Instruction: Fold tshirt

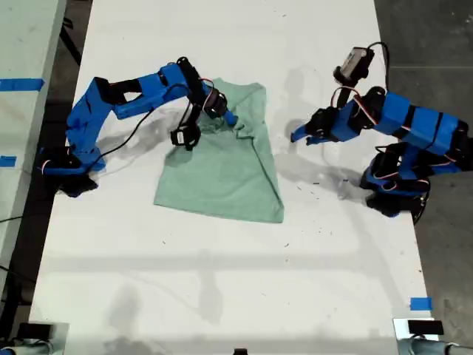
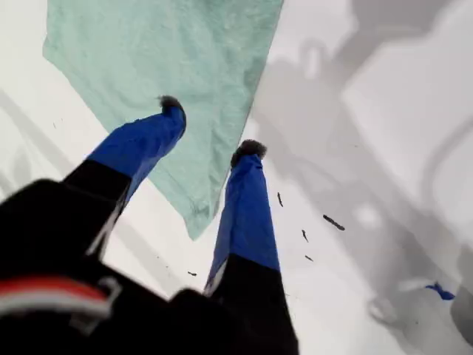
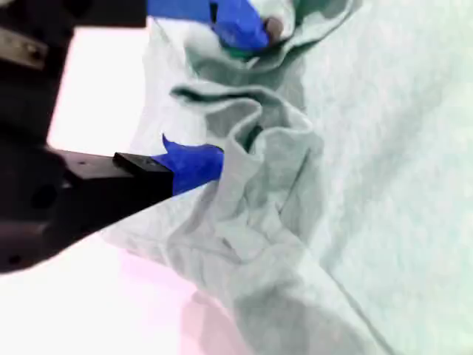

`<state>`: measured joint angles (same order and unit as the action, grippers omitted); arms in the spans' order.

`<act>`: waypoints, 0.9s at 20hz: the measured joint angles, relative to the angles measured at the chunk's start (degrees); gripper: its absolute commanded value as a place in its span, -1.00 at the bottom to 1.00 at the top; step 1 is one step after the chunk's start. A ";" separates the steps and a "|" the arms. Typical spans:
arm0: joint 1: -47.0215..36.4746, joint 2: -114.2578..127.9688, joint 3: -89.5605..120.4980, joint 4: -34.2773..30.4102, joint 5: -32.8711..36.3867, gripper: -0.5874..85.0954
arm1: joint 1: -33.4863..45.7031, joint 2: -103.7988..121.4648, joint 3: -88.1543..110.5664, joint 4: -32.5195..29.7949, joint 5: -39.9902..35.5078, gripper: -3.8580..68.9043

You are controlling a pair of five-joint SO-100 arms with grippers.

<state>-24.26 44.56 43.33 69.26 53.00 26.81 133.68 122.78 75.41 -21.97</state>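
Near the middle of the white counter (image 1: pixel 222 296), a little toward the exterior view's left, lies the tshirt (image 1: pixel 222 174), a pale mint-green cloth spread mostly flat, with its far part gathered into soft ridges and one long side already turned over along a diagonal crease. My second pincer (image 3: pixel 225 89) is down in that bunched far part: in its wrist view the blue jaws stand apart with a roll of fabric rising between them, yet whether they actually pinch the cloth I cannot tell. My first pincer (image 2: pixel 211 133) hovers over bare counter off the garment's side edge, toward the exterior view's right, its two jaws clearly spread with nothing between them; its wrist view shows a corner of the shirt just ahead of the tips. I judge the cloth light, limp and thin, so it will sag and drag instead of keeping any shape, and a single-point lift would only pull it into a heap. Hems and corners look like the best places to take hold, where doubled fabric gives more to nip; the near corner by my first pincer and the wrinkled neck area by my second seem a sensible pair for carrying one edge over.
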 measured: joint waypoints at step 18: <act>19.60 67.41 65.39 11.69 -29.62 -0.55 | -21.18 -7.91 0.09 -0.26 -0.09 -0.10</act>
<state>-4.66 111.97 108.72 80.95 23.38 5.62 125.77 122.87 75.15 -22.06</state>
